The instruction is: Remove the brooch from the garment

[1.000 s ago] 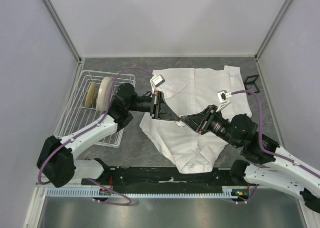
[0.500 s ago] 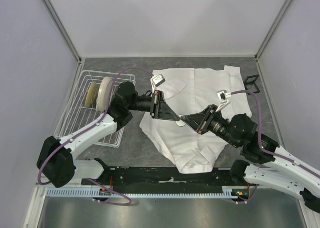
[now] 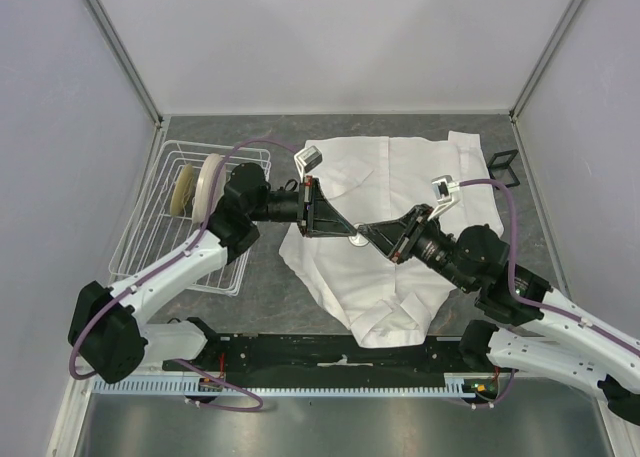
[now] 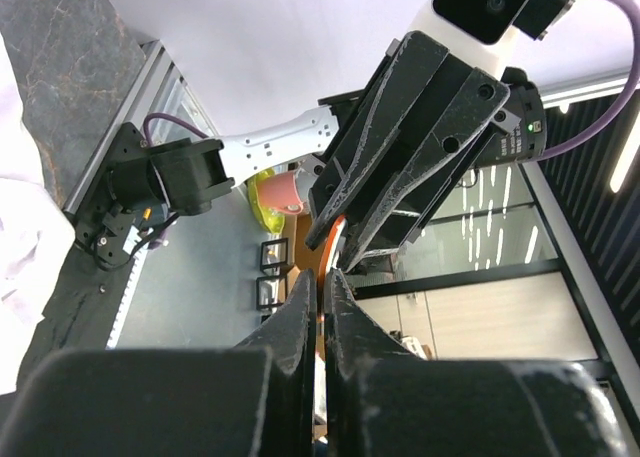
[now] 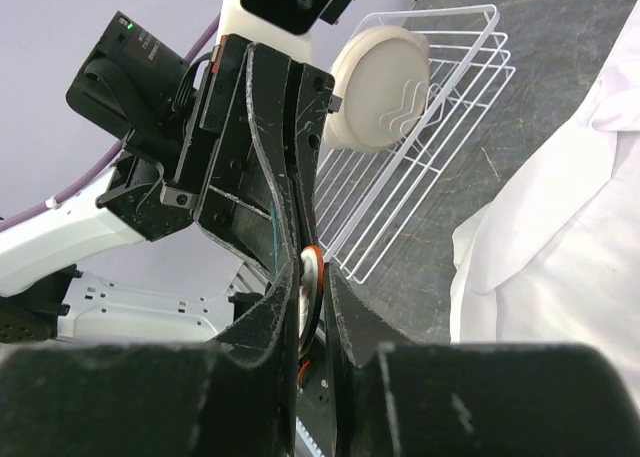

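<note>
The brooch (image 3: 357,241), a small round disc, is held high over the white garment (image 3: 400,177), between the tips of both grippers. My left gripper (image 3: 350,237) reaches in from the left, and its jaws are pressed together on the disc's thin orange edge (image 4: 322,277). From the right comes my right gripper (image 3: 365,239), shut on the brooch (image 5: 311,282), pale with an orange rim between its jaws. The shirt (image 5: 560,227) lies flat and wrinkled on the grey table.
A white wire rack (image 3: 160,237) stands at the left with cream plates (image 3: 210,185) upright in it. A small black wire-frame stand (image 3: 503,164) sits by the shirt's far right corner. Grey walls close in the sides and back.
My right gripper's jaws have closed onto the brooch. Both wrists have shifted slightly up and to the left, while the tips stay together at the disc.
</note>
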Robot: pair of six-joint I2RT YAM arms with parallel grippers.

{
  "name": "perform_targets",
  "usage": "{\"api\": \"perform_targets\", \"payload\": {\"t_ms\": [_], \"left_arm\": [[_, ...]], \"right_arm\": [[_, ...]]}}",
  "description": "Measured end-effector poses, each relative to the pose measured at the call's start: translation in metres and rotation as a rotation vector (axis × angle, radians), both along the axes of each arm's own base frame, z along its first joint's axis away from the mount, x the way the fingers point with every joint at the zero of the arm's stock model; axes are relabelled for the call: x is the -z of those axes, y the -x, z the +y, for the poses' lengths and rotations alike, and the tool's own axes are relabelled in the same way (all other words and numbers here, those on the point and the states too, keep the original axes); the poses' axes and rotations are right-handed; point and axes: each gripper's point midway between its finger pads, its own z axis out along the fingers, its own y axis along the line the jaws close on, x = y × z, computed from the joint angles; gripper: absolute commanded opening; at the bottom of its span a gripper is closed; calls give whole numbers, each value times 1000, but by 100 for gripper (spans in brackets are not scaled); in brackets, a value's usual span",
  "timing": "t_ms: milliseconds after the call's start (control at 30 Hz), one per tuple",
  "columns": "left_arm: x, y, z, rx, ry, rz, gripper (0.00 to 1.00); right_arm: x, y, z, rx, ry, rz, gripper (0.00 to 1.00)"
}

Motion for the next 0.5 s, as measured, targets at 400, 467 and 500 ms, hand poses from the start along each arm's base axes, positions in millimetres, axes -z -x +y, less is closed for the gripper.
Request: {"api": "perform_targets", "payload": {"t_ms": [400, 467, 500], "left_arm": [[-7, -3, 2, -48, -2, 81, 2], [-6, -3, 2, -49, -5, 87, 2], [-6, -3, 2, -49, -7, 90, 2]], "right_arm": [[-5, -4, 1, 3, 18, -77, 15], [-4, -5, 1, 1, 30, -90, 15], [-3, -5, 1, 0, 33, -95, 15]]}}
